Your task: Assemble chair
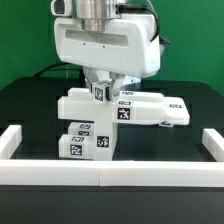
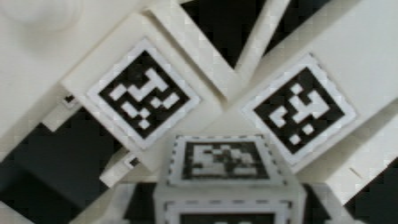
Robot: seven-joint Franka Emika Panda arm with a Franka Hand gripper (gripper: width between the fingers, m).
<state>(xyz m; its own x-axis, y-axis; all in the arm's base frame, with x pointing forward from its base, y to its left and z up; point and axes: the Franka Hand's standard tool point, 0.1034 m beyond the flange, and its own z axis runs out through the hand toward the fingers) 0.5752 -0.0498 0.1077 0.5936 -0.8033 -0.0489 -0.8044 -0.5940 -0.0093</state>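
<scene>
Chair: I see the white blocky chair (image 1: 105, 118) standing in the middle of the black bench (image 1: 30, 105), as one joined cluster of slabs and blocks carrying black-and-white square tags.
Chair layout: a stack of tagged blocks rises at the front toward the exterior view's left; a flat slab part (image 1: 160, 108) reaches out from it toward the exterior view's right, lying level above the bench.
Top block: a small tagged cube (image 1: 99, 92) sits at the highest point of the cluster, tilted a little.
Pincer: the pincer (image 1: 103, 82) hangs straight down over the chair, directly above that top cube, with its wide white housing filling the upper part of the exterior view.
Pincer to chair: from my feed the fingertips are at the level of the top cube and touching it.
Pincer state: it is clamped on the top cube.
Wrist feed: very close on the chair (image 2: 199, 120); two large diamond-turned tags and a third tagged cube face (image 2: 221, 158) between them fill the picture, slightly blurred.
Border rail: a low white rail (image 1: 100, 172) runs along the front of the bench, near the chair's base but apart from it.
</scene>
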